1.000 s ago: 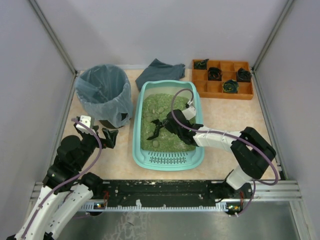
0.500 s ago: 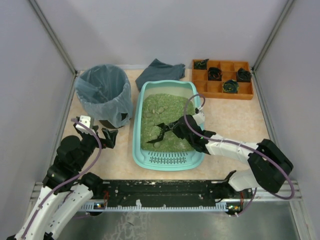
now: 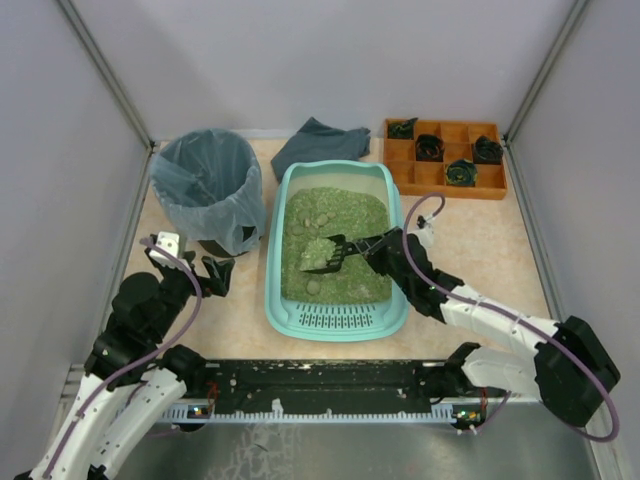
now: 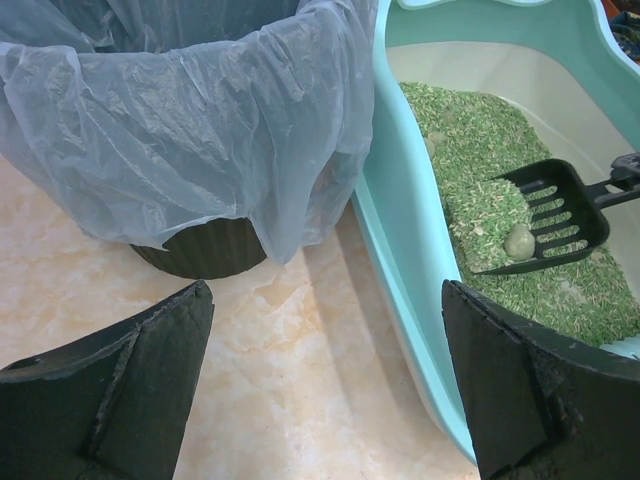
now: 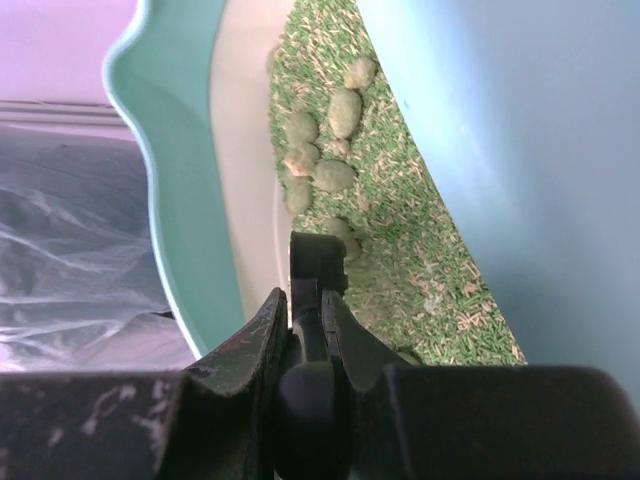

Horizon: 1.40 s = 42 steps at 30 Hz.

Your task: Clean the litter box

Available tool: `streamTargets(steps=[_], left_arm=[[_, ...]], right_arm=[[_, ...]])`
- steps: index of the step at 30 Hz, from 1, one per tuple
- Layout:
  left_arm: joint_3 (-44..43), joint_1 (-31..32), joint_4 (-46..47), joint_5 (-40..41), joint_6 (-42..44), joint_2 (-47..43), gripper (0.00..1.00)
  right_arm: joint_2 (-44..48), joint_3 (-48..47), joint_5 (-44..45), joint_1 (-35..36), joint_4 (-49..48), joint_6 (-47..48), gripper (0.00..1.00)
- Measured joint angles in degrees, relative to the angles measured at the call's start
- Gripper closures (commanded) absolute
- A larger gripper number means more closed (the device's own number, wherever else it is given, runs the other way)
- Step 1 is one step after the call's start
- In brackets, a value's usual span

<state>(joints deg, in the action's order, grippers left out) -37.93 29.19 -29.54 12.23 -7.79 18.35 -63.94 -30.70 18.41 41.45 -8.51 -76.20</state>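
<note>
Our right hand (image 3: pixel 380 247) is clamped tight on the handle of the black slotted scoop (image 3: pixel 325 254). The scoop reaches out ahead of it over the green litter, blade roughly level, so that, we judge, loose grains can drop through the slots while the load stays on. The litter box (image 3: pixel 271 270) lies under and ahead of that hand, on the counter (image 3: pixel 480 230) between our two hands. Our left hand (image 4: pixel 325 300) hangs well above the counter with fingers spread wide, holding nothing. The bag-lined bin (image 4: pixel 200 120) is ahead of it to the left, and we take this hand to be parked clear of the work. The left wrist view shows a pale clump (image 4: pixel 519 240) lying on the blade, where the overhead view gives only a heap. The right wrist view does not show the blade but shows more clumps (image 5: pixel 340 120) further ahead, near the box's wall.
</note>
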Motion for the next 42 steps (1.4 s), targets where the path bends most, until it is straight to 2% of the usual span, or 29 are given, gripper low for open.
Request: streamTargets(steps=[16, 20, 26, 30, 34, 39, 42], left_arm=[[0.0, -0.02, 0.0, 0.44, -0.11, -0.15, 0.0], [0.0, -0.04, 0.0, 0.57, -0.11, -0.15, 0.0], [0.0, -0.04, 0.0, 0.57, -0.11, -0.13, 0.0], [0.0, -0.04, 0.0, 0.57, -0.09, 0.0, 0.0], [0.0, -0.04, 0.0, 0.52, -0.09, 0.92, 0.0], [0.0, -0.07, 0.0, 0.52, -0.09, 0.96, 0.0], [0.0, -0.07, 0.0, 0.5, -0.09, 1.05, 0.0]], right_arm=[[24.85, 9.79, -2.45, -8.39, -2.05, 0.52, 1.0], [24.46, 13.88, -5.53, -10.67, -8.48, -0.79, 1.0], [22.75, 14.27, -10.34, -17.88, -8.72, -1.6, 1.0], [19.47, 14.08, -15.67, -18.86, -12.13, -1.88, 1.0], [19.91, 14.32, -17.33, -21.77, -12.13, -2.73, 1.0], [16.39, 13.9, -22.32, -23.21, -18.64, -3.41, 1.0], [15.85, 13.77, -24.26, -24.94, -17.57, -3.54, 1.0]])
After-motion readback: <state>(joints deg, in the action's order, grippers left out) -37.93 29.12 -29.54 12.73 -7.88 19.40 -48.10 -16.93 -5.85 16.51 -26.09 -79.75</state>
